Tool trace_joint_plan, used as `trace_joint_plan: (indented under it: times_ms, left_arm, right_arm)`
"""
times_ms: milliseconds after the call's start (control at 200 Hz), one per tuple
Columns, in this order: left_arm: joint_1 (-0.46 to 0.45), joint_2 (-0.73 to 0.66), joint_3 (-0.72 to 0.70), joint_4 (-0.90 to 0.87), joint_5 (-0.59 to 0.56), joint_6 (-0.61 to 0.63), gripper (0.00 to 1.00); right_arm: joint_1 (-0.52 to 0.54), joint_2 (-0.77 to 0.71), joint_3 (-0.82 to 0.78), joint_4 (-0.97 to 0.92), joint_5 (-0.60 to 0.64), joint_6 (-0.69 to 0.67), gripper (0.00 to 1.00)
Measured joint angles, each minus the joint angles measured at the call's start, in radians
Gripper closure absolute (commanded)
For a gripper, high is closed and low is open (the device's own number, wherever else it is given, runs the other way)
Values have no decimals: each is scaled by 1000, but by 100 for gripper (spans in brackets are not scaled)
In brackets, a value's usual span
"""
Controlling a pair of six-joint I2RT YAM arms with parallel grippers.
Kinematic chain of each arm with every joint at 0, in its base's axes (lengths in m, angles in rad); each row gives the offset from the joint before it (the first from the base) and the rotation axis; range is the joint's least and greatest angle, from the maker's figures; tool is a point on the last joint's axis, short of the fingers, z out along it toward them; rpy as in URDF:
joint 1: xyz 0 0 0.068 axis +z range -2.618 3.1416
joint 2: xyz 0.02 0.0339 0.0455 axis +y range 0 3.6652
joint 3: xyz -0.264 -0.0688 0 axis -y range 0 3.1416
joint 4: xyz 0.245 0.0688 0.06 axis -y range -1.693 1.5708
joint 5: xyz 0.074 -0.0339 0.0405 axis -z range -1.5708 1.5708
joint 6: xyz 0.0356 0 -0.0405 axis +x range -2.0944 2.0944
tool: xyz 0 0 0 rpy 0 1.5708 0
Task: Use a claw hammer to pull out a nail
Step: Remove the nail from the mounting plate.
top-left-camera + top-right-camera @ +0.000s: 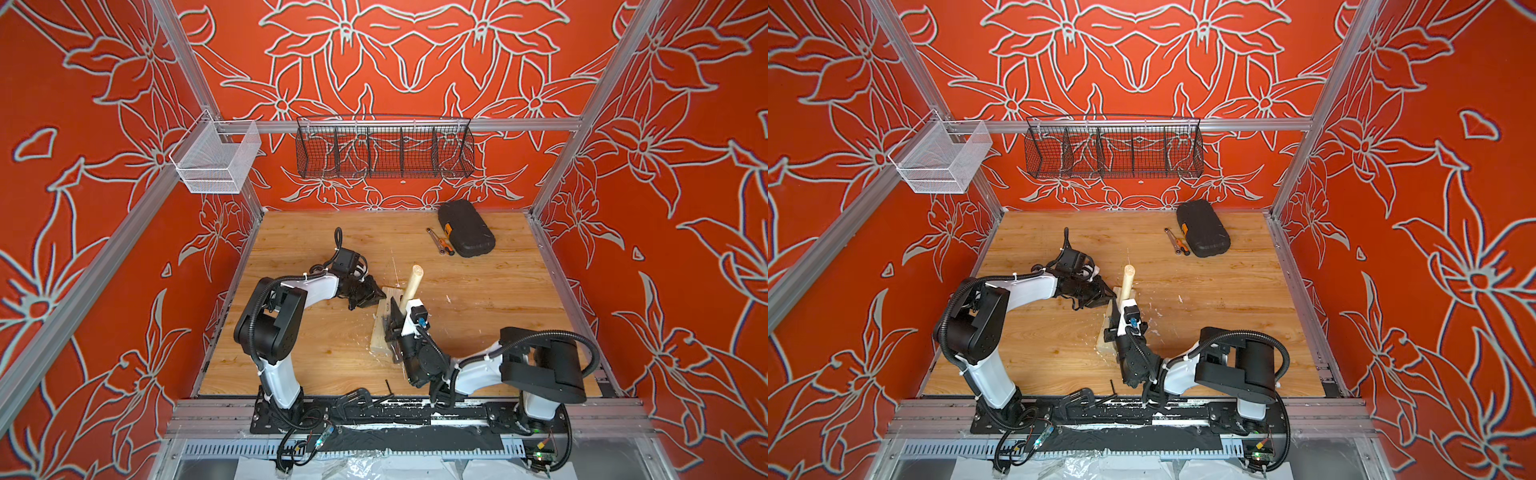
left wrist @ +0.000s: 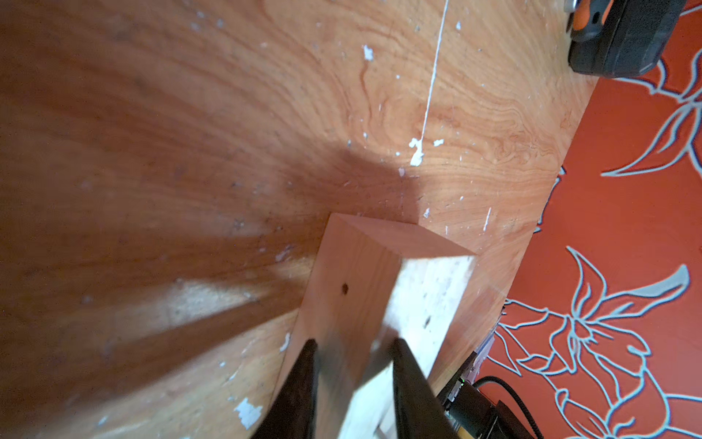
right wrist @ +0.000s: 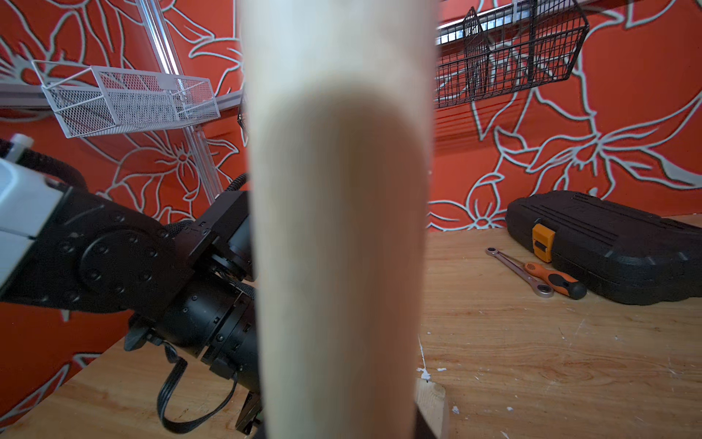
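White mesh basket (image 1: 216, 160) hung on the left rail and wire basket (image 1: 384, 151) on the back rail. Left gripper (image 2: 353, 346) pinched the wooden block (image 2: 353, 289). Right gripper (image 1: 395, 326) clamped the claw hammer (image 1: 411, 284), which stood on the block. Open tabletop (image 1: 511, 299) stretched right, with a closed case (image 1: 466, 228) at the far edge.

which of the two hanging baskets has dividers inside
The black basket at the back: upright dividers split it into compartments. The white basket in the left corner shows none.

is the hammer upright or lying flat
Upright, leaning slightly: the hammer handle rises off the block with its end in the air, held low by the right gripper.
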Motion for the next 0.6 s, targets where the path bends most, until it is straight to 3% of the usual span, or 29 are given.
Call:
trace_joint_plan:
  times_ms: [600]
  left_arm:
    - [2,1,-19,43,16,-43,70]
  right_arm:
    - [82,22,1,31,93,-76,100]
